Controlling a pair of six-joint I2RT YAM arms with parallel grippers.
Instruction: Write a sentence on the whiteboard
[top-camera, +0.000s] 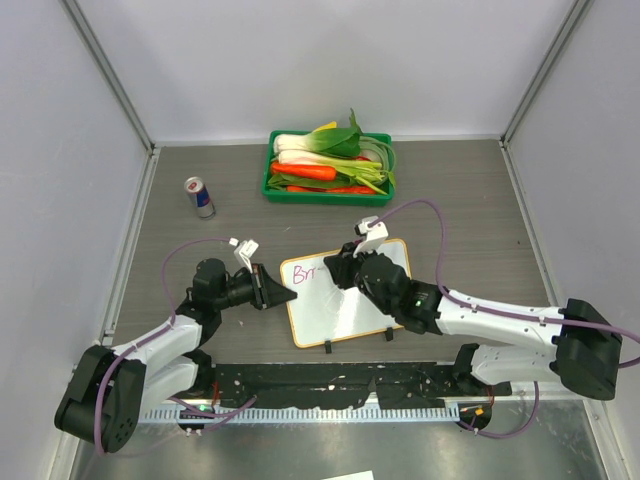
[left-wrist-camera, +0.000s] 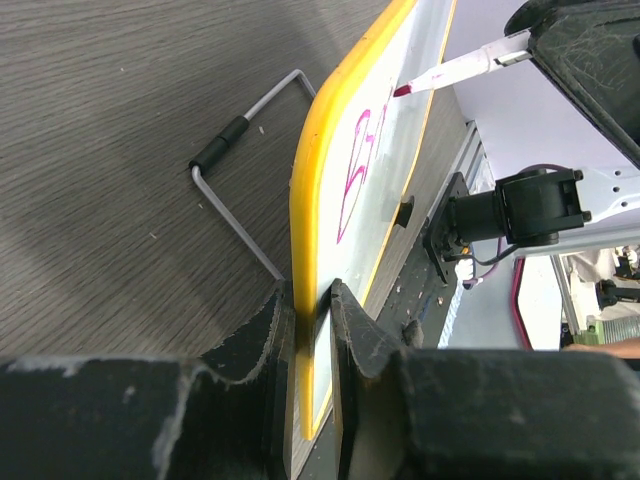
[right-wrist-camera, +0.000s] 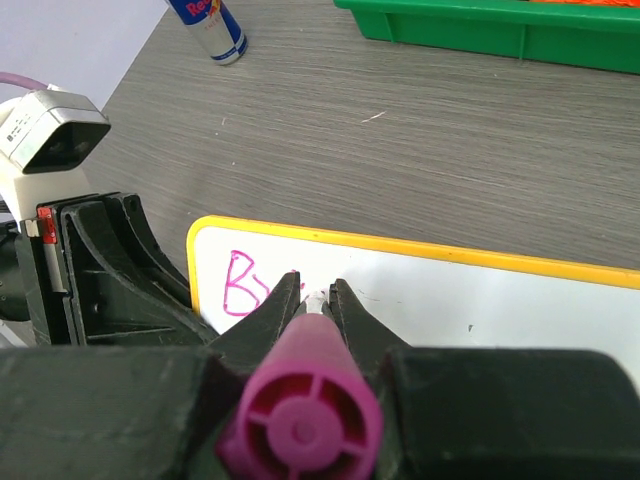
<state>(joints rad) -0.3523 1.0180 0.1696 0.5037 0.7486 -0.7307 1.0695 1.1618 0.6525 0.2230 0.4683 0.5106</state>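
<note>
Only "Br" of the sentence (top-camera: 305, 272) shows before the right arm (top-camera: 500, 315) covers the whiteboard (top-camera: 345, 305), which sits mid-tabletop (top-camera: 460, 200), its left edge clamped by the left fingers (left-wrist-camera: 262, 335); the right fingers (right-wrist-camera: 275, 310) clench a purple marker (right-wrist-camera: 300, 420), tip at the board, with open tabletop to the right

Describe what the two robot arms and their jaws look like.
Both arms have white links between chunky black joints: the left arm and the right arm. A thin purple cable runs along each to a small white wrist camera. The jaws are matte black, wedge-shaped and scuffed pale at the edges.
</note>
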